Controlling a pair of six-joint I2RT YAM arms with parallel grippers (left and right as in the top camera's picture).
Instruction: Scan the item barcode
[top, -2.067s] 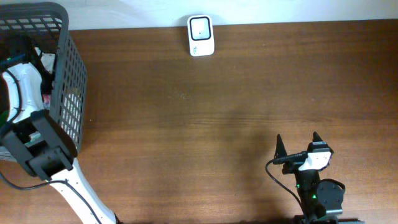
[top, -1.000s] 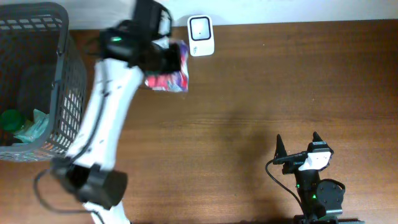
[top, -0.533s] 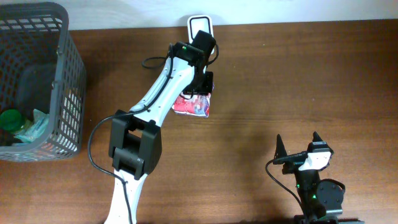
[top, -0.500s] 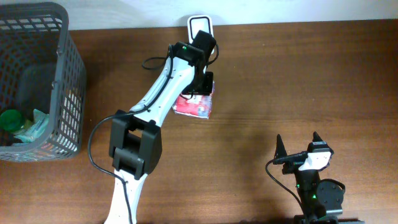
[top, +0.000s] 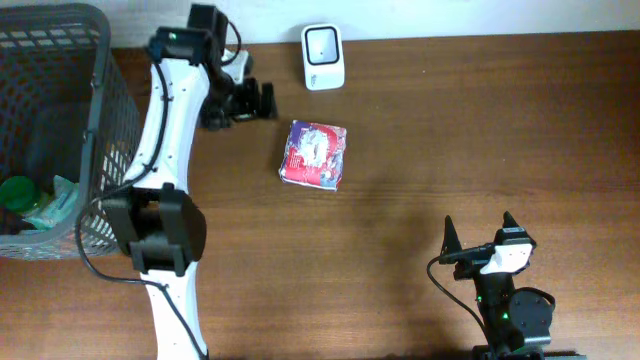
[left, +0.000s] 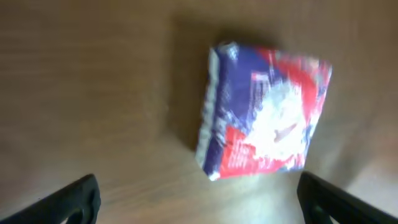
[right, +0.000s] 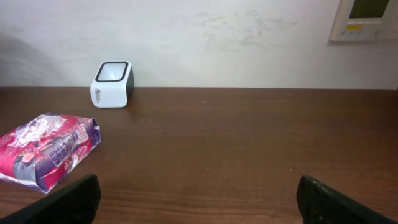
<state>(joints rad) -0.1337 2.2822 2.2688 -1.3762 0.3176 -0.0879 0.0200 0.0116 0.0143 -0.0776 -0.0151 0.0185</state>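
While the packet (top: 314, 155) lies flat on the table (top: 450, 120), a little askew and in front of the scanner (top: 323, 43), we see the left gripper (top: 258, 102) near it, to its left and farther back, jaws spread and empty. We judge it far nearer than the right gripper (top: 479, 225), which is likewise wide and empty, well apart at the front edge.

I've got a grey plastic basket (top: 110, 140) at the far left end of the brown wooden desk (top: 450, 130). Down inside it I can make out a green round thing (top: 15, 190) just beside a pale teal packet (top: 52, 203). On the right wrist view there's a white wall (right: 217, 43) behind the desk, with a pale panel (right: 367, 18) mounted at top right.
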